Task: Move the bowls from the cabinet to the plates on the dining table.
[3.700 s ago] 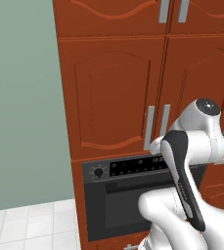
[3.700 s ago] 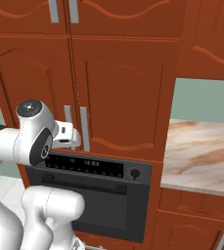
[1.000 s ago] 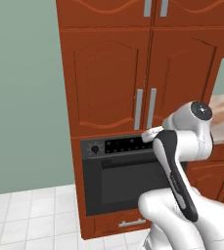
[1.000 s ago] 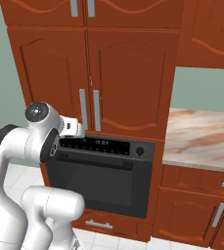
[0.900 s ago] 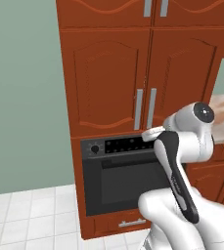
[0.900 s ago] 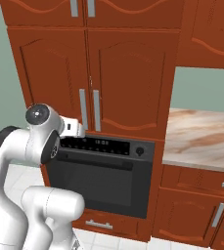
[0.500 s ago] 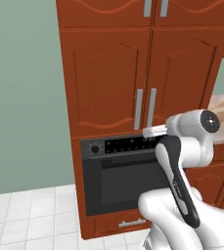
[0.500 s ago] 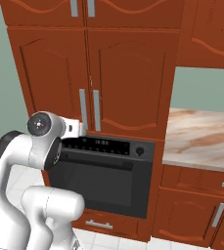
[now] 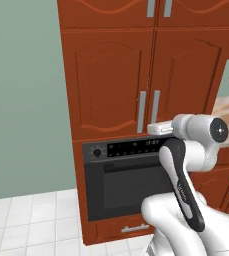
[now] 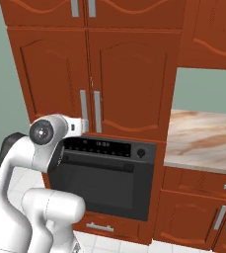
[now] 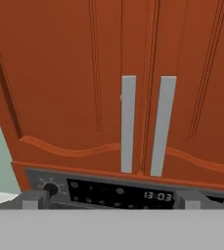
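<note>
The cabinet [image 9: 111, 85] [image 10: 134, 79] stands straight ahead with both arched doors shut. Its two long silver handles [image 9: 141, 105] [image 10: 84, 111] [image 11: 128, 124] hang side by side at the middle seam. My gripper [image 11: 111, 202] is open, its fingertips [image 11: 33, 200] spread wide below the handles and a short way in front of them. In the base views the hand [image 9: 158, 129] [image 10: 80, 125] points at the doors' lower edge. The bowls are hidden behind the shut doors. The plates and the dining table are out of view.
A black built-in oven [image 9: 121, 180] [image 10: 104, 178] with a control strip [image 11: 118, 193] sits under the cabinet doors. A marble-patterned counter top [image 10: 203, 138] over low drawers lies to the right. Upper doors [image 9: 156, 10] sit above. A green wall [image 9: 21, 100] and white floor tiles are at left.
Earlier the base drew back from the cabinet, so the picture widened. Over the last second the wrist swung right in the left base view while the hand stayed pointed at the doors.
</note>
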Controlling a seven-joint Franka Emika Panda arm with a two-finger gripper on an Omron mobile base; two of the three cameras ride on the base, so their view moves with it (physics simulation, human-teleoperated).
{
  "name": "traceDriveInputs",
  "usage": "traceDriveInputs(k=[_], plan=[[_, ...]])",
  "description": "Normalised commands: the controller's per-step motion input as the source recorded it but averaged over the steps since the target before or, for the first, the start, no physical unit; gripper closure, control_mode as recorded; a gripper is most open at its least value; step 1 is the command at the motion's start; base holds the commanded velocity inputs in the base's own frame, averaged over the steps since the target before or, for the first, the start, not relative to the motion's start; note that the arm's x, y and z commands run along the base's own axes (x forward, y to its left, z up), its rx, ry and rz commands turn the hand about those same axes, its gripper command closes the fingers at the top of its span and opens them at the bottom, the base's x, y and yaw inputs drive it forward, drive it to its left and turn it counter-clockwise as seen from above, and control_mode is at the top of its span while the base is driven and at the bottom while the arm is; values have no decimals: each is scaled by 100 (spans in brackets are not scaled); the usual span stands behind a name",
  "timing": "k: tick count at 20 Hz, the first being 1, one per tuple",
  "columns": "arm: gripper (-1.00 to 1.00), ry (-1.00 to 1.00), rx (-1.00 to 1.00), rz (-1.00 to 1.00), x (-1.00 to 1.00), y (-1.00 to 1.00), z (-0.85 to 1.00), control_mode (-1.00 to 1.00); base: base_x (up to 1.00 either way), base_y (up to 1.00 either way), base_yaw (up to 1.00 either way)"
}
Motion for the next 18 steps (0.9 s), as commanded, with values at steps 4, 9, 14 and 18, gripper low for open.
traceDriveInputs(k=[4,9,14,18], plan=[[-100,-24,0,-1,16,12,0,-100,0,0,0],[-100,-23,0,-1,27,17,0,-100,0,0,0],[-100,-19,0,-1,19,9,0,-100,0,0,0],[-100,-6,0,0,0,0,0,-100,0,0,0]])
